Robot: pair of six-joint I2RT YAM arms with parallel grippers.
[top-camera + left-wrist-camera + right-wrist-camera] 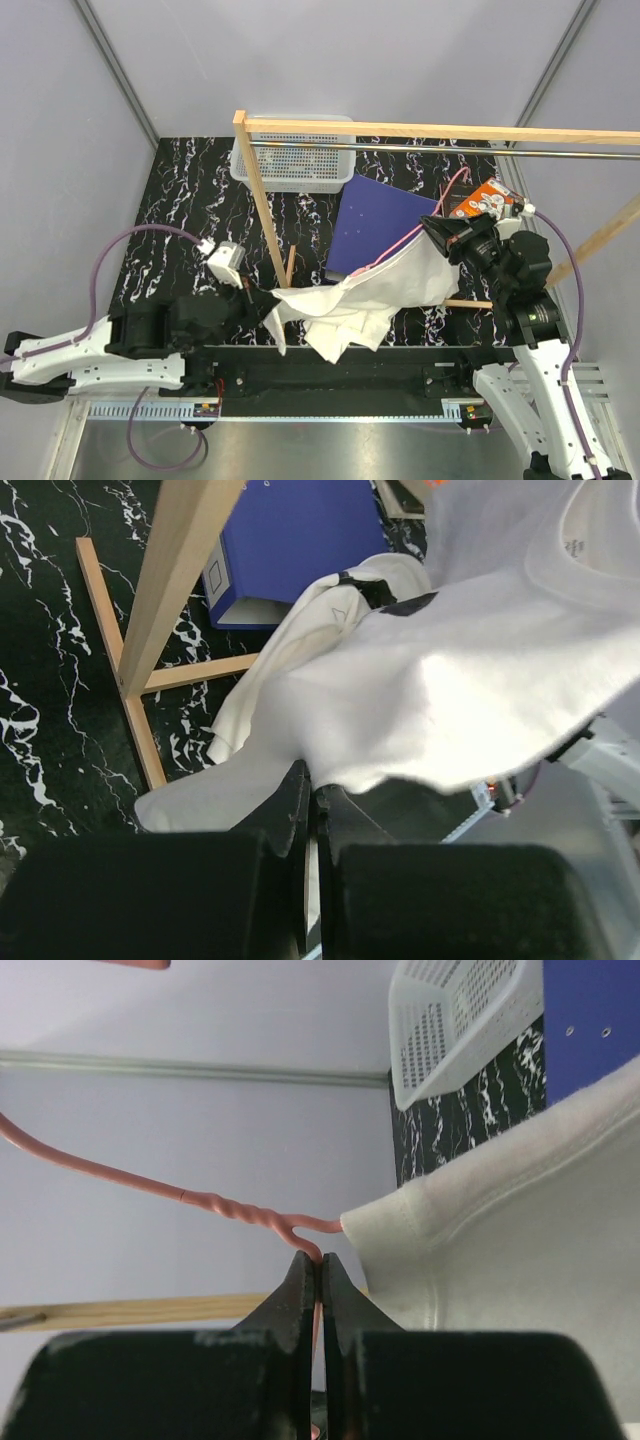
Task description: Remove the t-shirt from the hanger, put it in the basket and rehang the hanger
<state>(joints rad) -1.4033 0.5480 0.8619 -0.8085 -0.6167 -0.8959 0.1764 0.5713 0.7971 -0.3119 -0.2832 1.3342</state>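
Black fingertips of the right gripper (315, 1263) fill the bottom of the right wrist view, pressed together on the pink wire of the hanger (230, 1207) just below its twisted neck, with the collar of the t-shirt (500, 1240) hanging off the wire at centre right. Low in the left wrist view, the left gripper (315, 785) is pinched shut on a white fold of the same cloth. Seen from above, the t-shirt stretches across the lower middle of the frame between both arms, its upper edge overlapping a dark-blue folder (385, 220) on the black marbled table (180, 260).
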